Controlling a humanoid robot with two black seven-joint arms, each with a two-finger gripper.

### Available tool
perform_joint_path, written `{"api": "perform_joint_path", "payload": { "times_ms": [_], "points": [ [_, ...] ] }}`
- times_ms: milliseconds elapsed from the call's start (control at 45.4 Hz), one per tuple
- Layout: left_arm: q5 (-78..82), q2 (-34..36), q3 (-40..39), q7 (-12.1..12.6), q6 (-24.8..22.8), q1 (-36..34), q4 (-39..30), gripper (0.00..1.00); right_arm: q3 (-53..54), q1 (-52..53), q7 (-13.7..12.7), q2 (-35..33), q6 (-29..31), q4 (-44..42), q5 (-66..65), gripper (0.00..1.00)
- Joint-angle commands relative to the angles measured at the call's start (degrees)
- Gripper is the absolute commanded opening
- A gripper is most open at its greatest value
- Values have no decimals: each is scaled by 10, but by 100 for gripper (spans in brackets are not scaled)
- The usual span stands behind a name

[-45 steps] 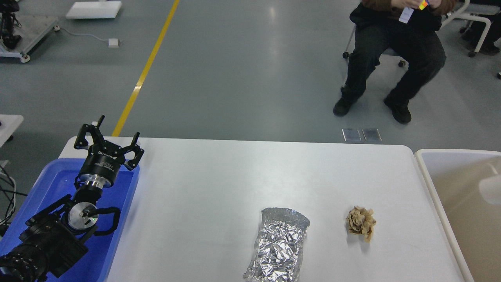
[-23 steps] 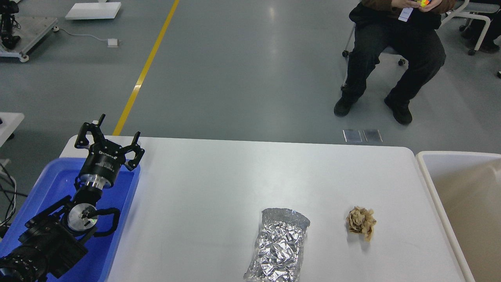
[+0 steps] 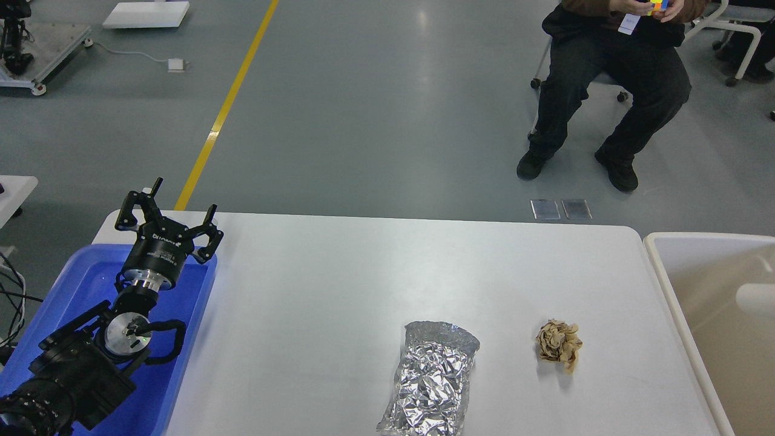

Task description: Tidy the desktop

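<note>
Crinkled foil pouch (image 3: pixel 431 380) | brown paper wad (image 3: pixel 558 345) | left end effector (image 3: pixel 168 218) released, empty

Foil bag (image 3: pixel 431 381) cut off at bottom edge, beige tub (image 3: pixel 714 321) by right edge, seated person (image 3: pixel 611 85) headless at top

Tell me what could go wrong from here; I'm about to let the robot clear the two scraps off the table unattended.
The foil bag lies at the near edge of the desktop, so a nudge might push it off. The crumpled paper ball is light and may roll away from a closing gripper. The open left gripper hovers over the blue tray, far from both scraps, and could clip the tray's rim on the way over.
</note>
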Motion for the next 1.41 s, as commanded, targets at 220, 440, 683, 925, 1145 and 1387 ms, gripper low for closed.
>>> {"api": "perform_joint_path", "payload": {
  "times_ms": [220,440,683,925,1145,1387],
  "points": [
    [0,0,0,0,0,0,0,100,148,-67,-81,84,-49,-73,65,0],
    [0,0,0,0,0,0,0,100,203,-67,-116,92,-54,-73,73,0],
    [0,0,0,-1,1,0,0,100,213,-68,-128,102,-57,-73,104,0],
    [0,0,0,-1,0,0,0,100,218,-72,-131,101,-55,-73,134,100],
    [0,0,0,0,0,0,0,100,235,-61,-130,67,-50,-66,137,100],
    [0,0,0,0,0,0,0,100,283,-8,-128,34,-38,-51,138,100]
  ]
}}
